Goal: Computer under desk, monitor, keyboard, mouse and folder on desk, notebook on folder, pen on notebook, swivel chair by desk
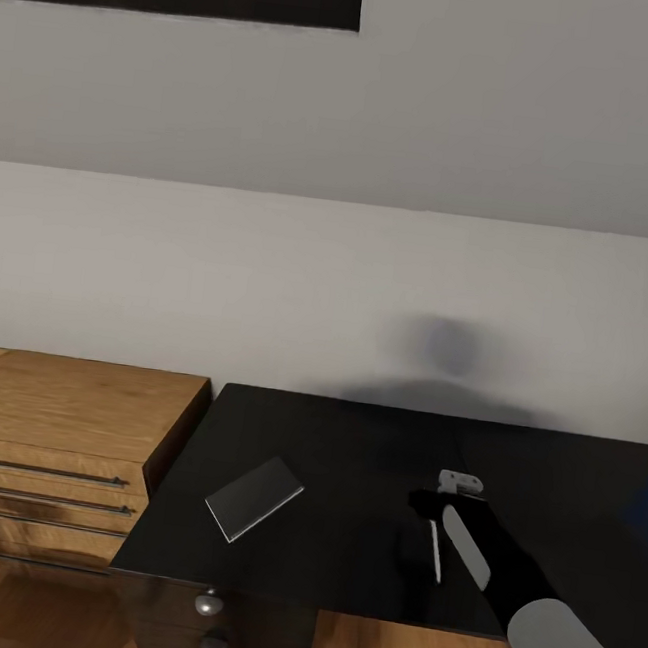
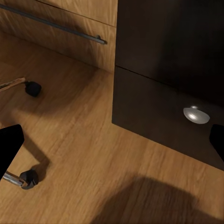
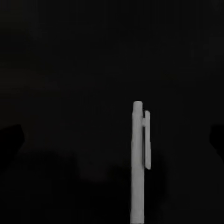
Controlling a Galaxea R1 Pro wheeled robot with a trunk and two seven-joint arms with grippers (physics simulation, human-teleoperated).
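- Wooden floor (image 2: pixel 84 154) runs under you, and in your left wrist view two black casters on chrome legs of the swivel chair (image 2: pixel 28 178) stand on it, near the black drawer front of the worktop with its round silver knob (image 2: pixel 196 114).
- Your left gripper (image 2: pixel 112 144) shows just dark finger edges at the two sides of that wrist view, wide apart with nothing between them, so its jaws are open.
- Nearest on the black worktop (image 1: pixel 350 448), the white pen (image 1: pixel 435 551) lies flat close to the front edge, just beside your right arm.
- Your right gripper (image 1: pixel 420 521) hangs over the worktop right at the pen; in the right wrist view the pen (image 3: pixel 138 163) lies on the dark surface between the finger edges, which sit far apart at the two sides, so those jaws are open and hold nothing.
- To the left of the pen, well apart from it, the dark grey notebook (image 1: pixel 255 498) lies flat and turned at an angle, near the worktop's left front corner.
- Beyond the worktop's left end stands a light wooden chest (image 1: pixel 60 435) with bar handles, against the pale wall (image 1: pixel 327 294).
- At the far right edge of the head view a dim blue patch shows on the worktop; you cannot tell what it is.
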